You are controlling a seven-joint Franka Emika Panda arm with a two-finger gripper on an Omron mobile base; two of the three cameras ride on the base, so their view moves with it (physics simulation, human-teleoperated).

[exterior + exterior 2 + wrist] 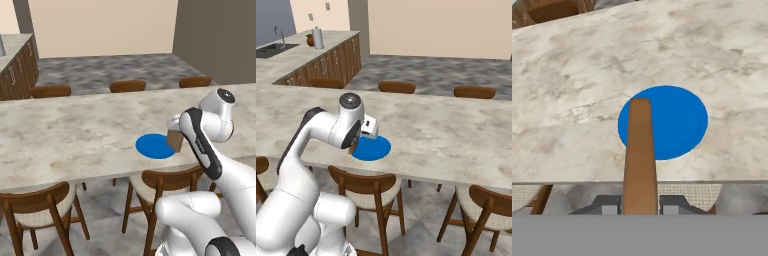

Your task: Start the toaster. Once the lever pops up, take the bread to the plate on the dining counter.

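Bread (640,155) clamped edge-on in the end effector (640,202) above a counter (572,75).
Blue plate (677,122) lies past the slice toward 12 o'clock, near the counter's front edge.

In the right base view the arm's wrist hides most of the bread and part of the far edge of the plate (374,148). In the left base view most of the bread (174,140) is in view, and the gripper's fingers cannot be made out.

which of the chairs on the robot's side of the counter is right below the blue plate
The middle near-side chair, its wooden back just under the counter edge below the plate. The other near chair sits far off to the left, away from the plate.
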